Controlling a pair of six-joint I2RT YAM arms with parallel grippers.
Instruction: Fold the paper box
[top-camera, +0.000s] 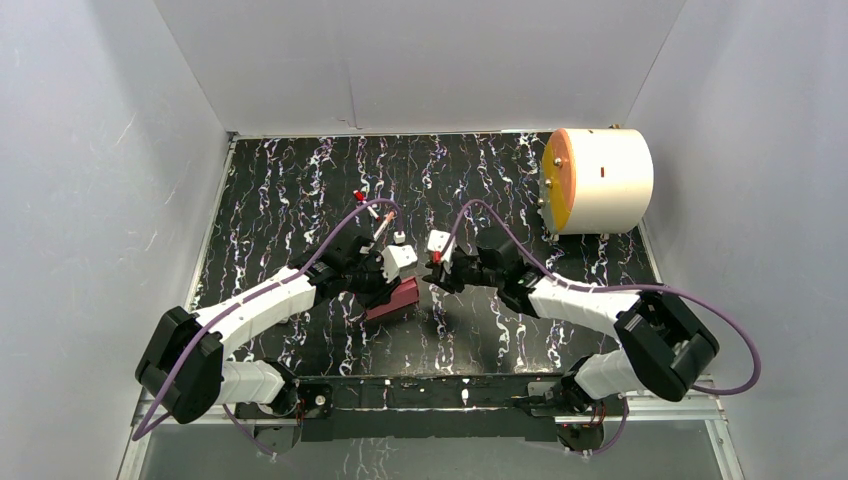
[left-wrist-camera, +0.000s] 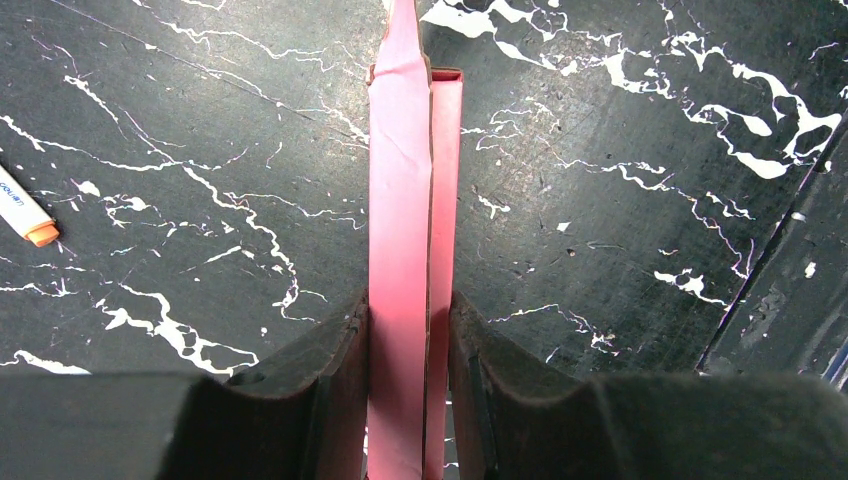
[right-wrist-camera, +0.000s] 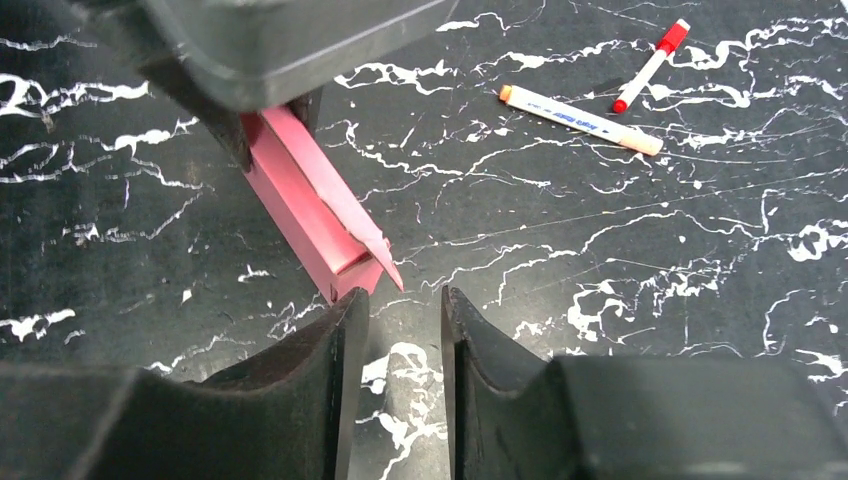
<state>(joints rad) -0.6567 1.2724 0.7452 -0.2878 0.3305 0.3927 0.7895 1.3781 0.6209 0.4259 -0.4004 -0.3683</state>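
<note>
The paper box (top-camera: 395, 298) is red-pink card folded into a long, narrow box shape, and my left gripper (top-camera: 388, 288) holds it over the middle of the table. In the left wrist view the box (left-wrist-camera: 410, 190) runs straight out from between the fingers, and the left gripper (left-wrist-camera: 408, 305) is shut on its two long sides. The far end of the box (right-wrist-camera: 305, 205) has a loose flap sticking out. My right gripper (right-wrist-camera: 395, 300) is open just short of that end, with nothing between its fingers. From above, the right gripper (top-camera: 432, 275) faces the left one.
A big white cylinder with an orange face (top-camera: 598, 180) lies at the back right. A white pen (right-wrist-camera: 580, 120) and a thin red-capped pen (right-wrist-camera: 650, 65) lie on the black marbled table (top-camera: 280, 190) behind the grippers. White walls enclose three sides.
</note>
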